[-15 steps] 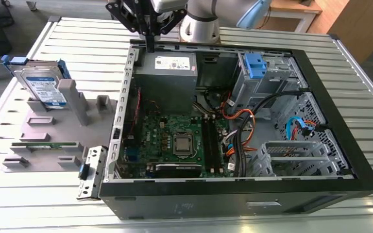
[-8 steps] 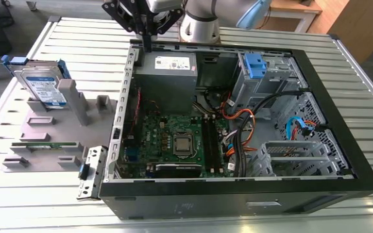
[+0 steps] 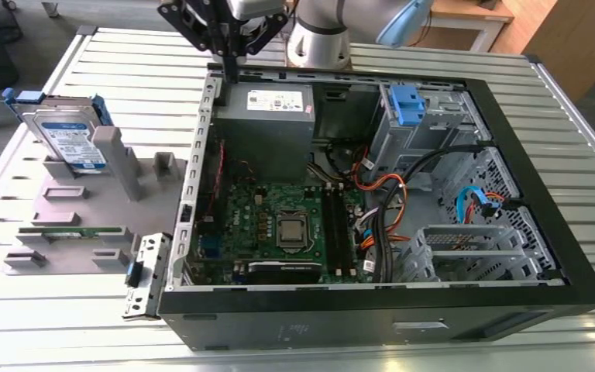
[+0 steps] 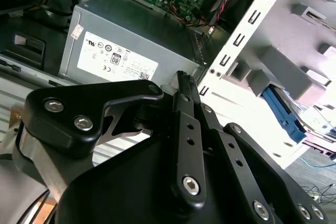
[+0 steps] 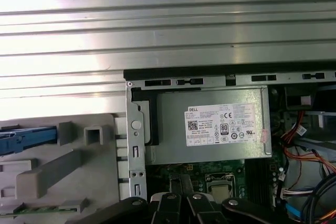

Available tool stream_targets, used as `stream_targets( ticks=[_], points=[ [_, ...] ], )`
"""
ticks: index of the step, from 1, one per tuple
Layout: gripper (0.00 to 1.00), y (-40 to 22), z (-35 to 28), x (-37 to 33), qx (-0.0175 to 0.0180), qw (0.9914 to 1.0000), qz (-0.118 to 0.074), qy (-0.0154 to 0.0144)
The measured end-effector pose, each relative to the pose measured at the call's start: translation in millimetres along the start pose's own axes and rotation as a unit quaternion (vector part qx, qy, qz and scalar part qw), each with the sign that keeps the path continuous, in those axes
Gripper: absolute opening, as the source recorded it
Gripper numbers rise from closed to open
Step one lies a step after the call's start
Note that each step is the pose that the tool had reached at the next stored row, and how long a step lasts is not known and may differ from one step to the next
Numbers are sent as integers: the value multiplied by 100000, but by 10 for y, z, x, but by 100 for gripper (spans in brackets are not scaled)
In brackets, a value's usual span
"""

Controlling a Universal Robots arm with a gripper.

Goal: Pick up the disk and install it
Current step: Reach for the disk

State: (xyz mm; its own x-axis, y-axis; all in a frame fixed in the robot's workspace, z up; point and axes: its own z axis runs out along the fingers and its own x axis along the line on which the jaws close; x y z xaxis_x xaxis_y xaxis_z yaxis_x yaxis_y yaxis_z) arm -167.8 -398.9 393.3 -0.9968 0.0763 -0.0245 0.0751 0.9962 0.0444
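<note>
- The gripper [image 3: 232, 74] hangs at the upper middle of the exterior view, over the far rim of the open computer case [image 3: 380, 318], just above the power supply [image 3: 266, 116].
- Its fingers are drawn together into one narrow point, with no gap showing between them and nothing held; the second wrist view shows the gripper [image 4: 184, 81] the same way.
- The tips sit close to the case rim beside the power supply; I cannot tell whether they touch it.
- The disk [image 3: 68, 138] stands on edge in a grey holder [image 3: 70, 209] at the upper left of the exterior view, outside the case and well apart from the gripper.
- Its white-and-blue label faces the camera, and its blue rails run up both sides.
- In the first wrist view the blue carrier of the disk [image 5: 26, 136] lies in the holder, beside the case wall.
- The holder rests on the slatted metal table [image 3: 576, 116], just beside the case on the exterior view's left.
- Inside the case, the motherboard [image 3: 276, 225] lies below the power supply, and a blue bracket [image 3: 405, 105] sits on a metal cage at the upper right.
</note>
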Motion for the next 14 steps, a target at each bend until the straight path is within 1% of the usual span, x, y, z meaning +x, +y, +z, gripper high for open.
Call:
stream_targets(
  ticks=[14],
  points=[
    [11, -5, -2, 71, 4, 100000, -1, 1]
  ],
)
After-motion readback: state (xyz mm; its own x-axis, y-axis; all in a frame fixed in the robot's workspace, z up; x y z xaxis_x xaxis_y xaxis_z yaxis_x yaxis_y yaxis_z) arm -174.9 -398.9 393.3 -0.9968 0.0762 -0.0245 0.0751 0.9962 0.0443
